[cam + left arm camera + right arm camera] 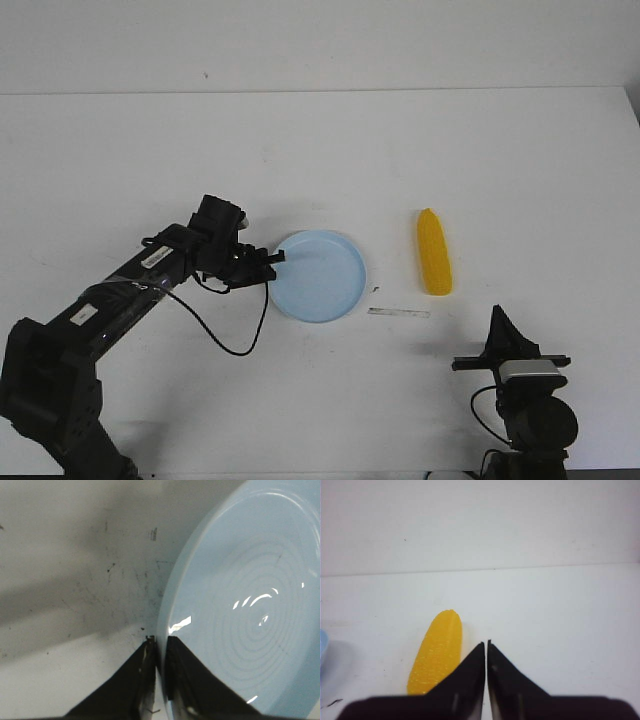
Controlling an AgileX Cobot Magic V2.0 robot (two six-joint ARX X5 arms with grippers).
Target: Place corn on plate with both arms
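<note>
The left end effector [268, 262] is clamped on the left rim of the plate [325, 280]; in the left wrist view its two black fingers [145, 677] sit one on either side of the pale blue rim with only a thin gap between them. The right end effector [486, 647] is clenched with nothing between its fingers, which meet at their tips. It stays low at the near right edge of the bench [520, 150], well apart from the plate.

The bench is white and matt, with faint scuffs and dark specks near the plate and a pale wall behind its far edge. A short grey strip [398, 313] lies on it between the plate and the right arm.

The corn [433, 252] lies flat on the bench to the right of the plate, not touching it, its length running away from the robot. It is ahead of the right end effector and slightly toward the plate side, clear of the fingertips. The plate carries nothing.
</note>
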